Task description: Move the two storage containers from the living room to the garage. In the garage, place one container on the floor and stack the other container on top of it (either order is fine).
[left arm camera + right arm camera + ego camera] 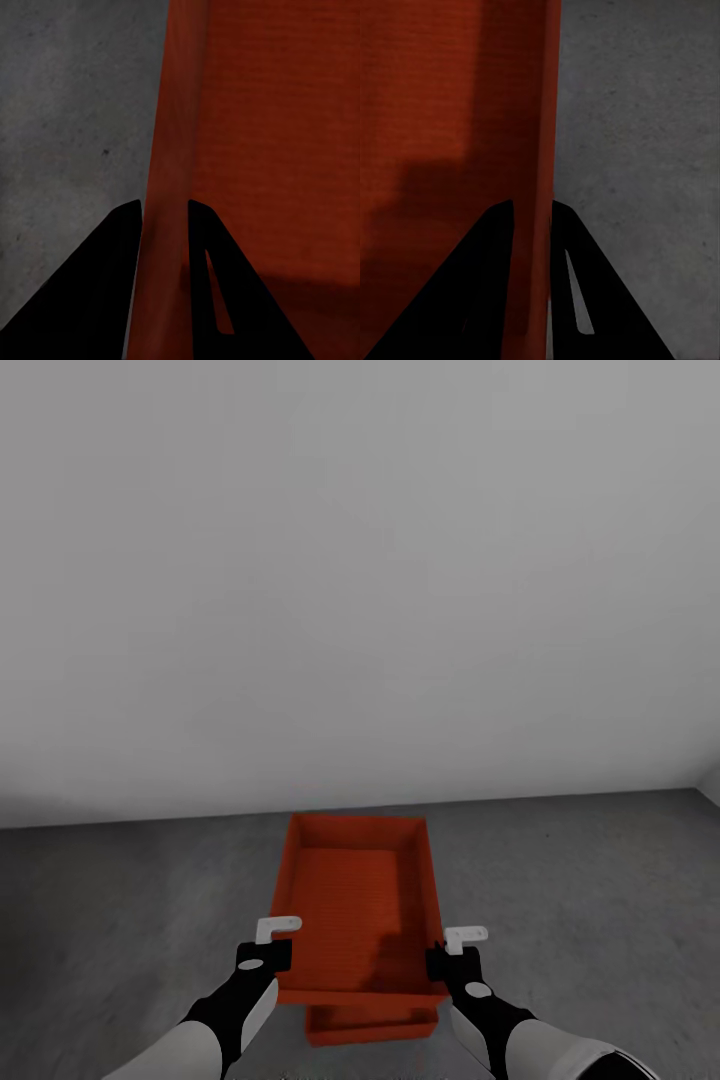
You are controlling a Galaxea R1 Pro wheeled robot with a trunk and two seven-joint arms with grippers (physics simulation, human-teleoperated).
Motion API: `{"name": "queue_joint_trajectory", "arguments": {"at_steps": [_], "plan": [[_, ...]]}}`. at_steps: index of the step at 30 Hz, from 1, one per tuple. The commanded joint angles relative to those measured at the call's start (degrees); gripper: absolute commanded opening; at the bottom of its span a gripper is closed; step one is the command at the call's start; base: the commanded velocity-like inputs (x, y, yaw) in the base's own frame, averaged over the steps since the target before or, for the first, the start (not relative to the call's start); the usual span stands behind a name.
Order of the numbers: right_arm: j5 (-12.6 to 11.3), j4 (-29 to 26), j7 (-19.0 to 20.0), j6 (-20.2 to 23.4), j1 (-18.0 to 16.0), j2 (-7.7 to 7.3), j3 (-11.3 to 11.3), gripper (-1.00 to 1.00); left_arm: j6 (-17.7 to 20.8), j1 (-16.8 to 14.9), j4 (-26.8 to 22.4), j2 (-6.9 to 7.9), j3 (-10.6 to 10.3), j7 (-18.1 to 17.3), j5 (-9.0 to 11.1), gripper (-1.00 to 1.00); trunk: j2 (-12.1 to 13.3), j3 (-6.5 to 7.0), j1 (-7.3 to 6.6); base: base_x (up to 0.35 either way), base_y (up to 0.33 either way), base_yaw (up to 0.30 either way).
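Upper storage container (pixel 355 890) held by both long walls, left fingers (pixel 112 285) and right fingers (pixel 484 285) pinching one wall each, over lower storage container (pixel 370 1022) on concrete floor (pixel 130 900); lower level, align rims before release.

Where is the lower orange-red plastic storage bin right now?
In the head view, the lower orange-red plastic bin sits on the dark grey concrete floor, mostly hidden beneath the upper orange-red bin, between both arms.

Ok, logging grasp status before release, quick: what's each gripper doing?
Left gripper: shut on the upper bin's left wall.
Right gripper: shut on the same bin's right wall.
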Motion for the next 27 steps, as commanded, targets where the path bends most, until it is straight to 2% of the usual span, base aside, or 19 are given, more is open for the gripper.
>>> {"name": "queue_joint_trajectory", "arguments": {"at_steps": [1, 21, 27], "plan": [[-0.83, 0.23, 0.06, -0.18, -0.01, -0.01, -0.4, -1.0, 0.25, -0.04, -2.11, 0.22, 1.1, 0.47, -1.1, -1.0, -0.05, -0.16, 0.0, 0.0, 0.0, 0.0], [-0.83, 0.23, 0.07, -0.22, -0.01, 0.0, -0.4, -1.0, 0.25, -0.04, -2.11, 0.2, 1.1, 0.47, -1.1, -1.0, -0.05, -1.97, 0.0, 0.0, 0.0, 0.0], [-0.83, 0.23, 0.07, -0.34, -0.01, -0.05, -0.4, -1.0, 0.25, -0.04, -2.11, 0.2, 1.1, 0.47, -1.1, -1.0, -0.05, -2.15, 0.0, 0.0, 0.0, 0.0]]}}
